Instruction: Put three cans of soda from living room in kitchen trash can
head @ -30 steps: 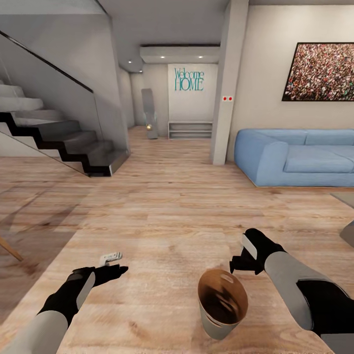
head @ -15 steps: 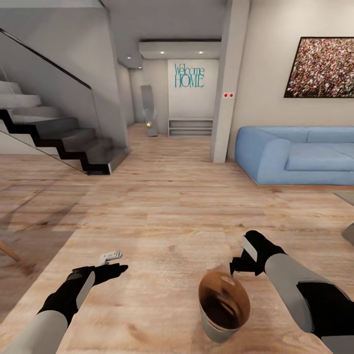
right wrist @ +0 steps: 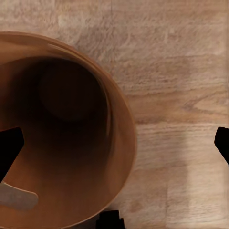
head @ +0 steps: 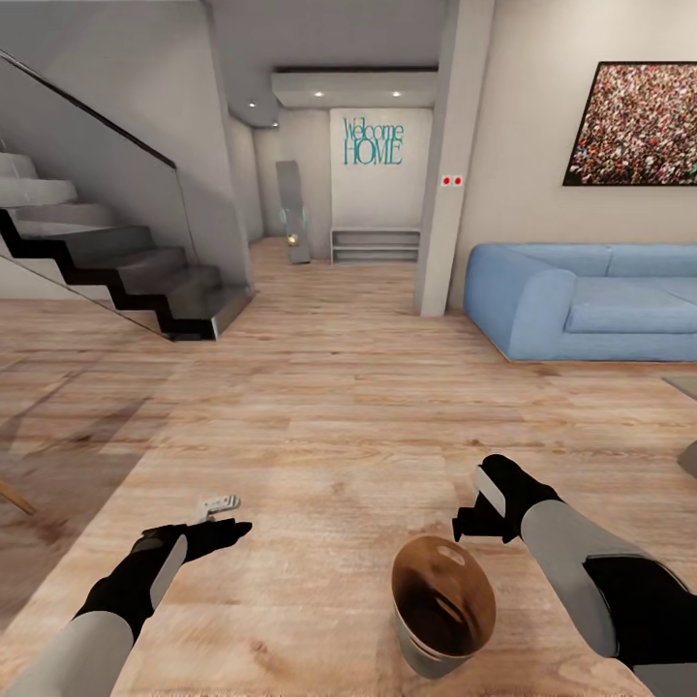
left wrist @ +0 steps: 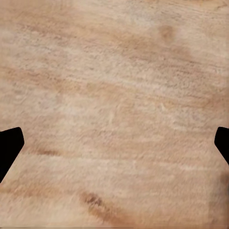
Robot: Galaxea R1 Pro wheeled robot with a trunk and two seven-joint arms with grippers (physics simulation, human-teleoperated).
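Just below the right tool (head: 467, 523) stands the tash can (head: 426, 647).

A light wood plank floor (head: 329, 407) runs back to a white wall with teal "Welcome HOME" lettering (head: 373, 142). A dark-stepped staircase with a glass balustrade (head: 116, 261) rises at left; a light blue sofa (head: 581, 300) sits under a framed speckled picture (head: 634, 123).
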